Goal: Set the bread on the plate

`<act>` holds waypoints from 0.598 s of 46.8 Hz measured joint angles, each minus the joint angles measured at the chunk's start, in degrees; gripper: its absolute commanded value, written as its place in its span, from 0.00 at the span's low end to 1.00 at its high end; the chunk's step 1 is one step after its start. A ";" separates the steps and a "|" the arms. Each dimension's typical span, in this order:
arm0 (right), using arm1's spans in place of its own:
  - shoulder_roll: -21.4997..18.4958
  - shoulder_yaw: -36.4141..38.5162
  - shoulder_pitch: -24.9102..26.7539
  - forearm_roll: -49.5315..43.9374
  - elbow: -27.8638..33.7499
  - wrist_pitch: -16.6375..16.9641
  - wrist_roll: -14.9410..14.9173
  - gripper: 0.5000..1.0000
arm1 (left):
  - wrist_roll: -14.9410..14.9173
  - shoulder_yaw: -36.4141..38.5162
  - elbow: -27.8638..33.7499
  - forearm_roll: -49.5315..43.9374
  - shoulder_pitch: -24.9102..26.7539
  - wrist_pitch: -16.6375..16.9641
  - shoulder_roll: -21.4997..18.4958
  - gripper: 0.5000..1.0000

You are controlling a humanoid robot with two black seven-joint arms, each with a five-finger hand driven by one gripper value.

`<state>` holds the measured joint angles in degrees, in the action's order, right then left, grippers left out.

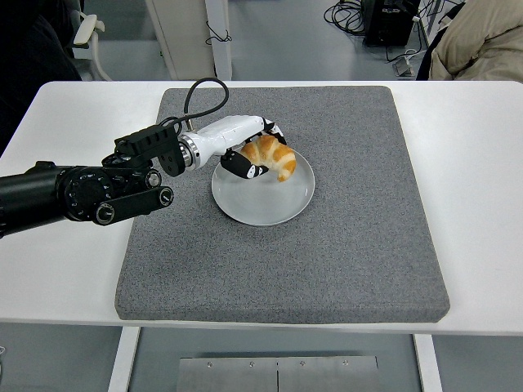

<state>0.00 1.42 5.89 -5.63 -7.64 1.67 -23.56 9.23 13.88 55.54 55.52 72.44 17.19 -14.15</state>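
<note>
Left hand [255,153]: you see its fingers wrapped around the croissant [270,156].
Croissant: over the far part of the grey plate [263,196].
Plate: on the grey mat [359,204], on the white table [474,163].

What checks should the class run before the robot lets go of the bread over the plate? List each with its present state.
1. Left hand grasps the croissant: ok.
2. Croissant is over the plate, at its far part, not the centre: ok.
3. Croissant touches the plate surface: cannot tell.
4. Bare plate surface is free of other items: ok.
5. Plate lies flat on the grey mat: ok.
6. Right arm is clear of the work area: cannot tell, it is out of view.
</note>
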 measured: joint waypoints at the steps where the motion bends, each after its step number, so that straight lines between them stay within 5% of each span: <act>1: 0.00 0.00 0.01 0.00 0.00 0.00 0.00 1.00 | 0.00 0.02 0.01 0.31 -0.24 0.10 0.00 0.06; 28: 0.00 0.01 0.01 0.00 0.00 0.00 0.00 1.00 | -0.04 0.08 0.01 1.96 -2.04 0.92 0.00 0.10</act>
<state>0.00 1.43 5.89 -5.62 -7.64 1.67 -23.55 9.19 13.96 55.55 57.48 70.40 18.11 -14.15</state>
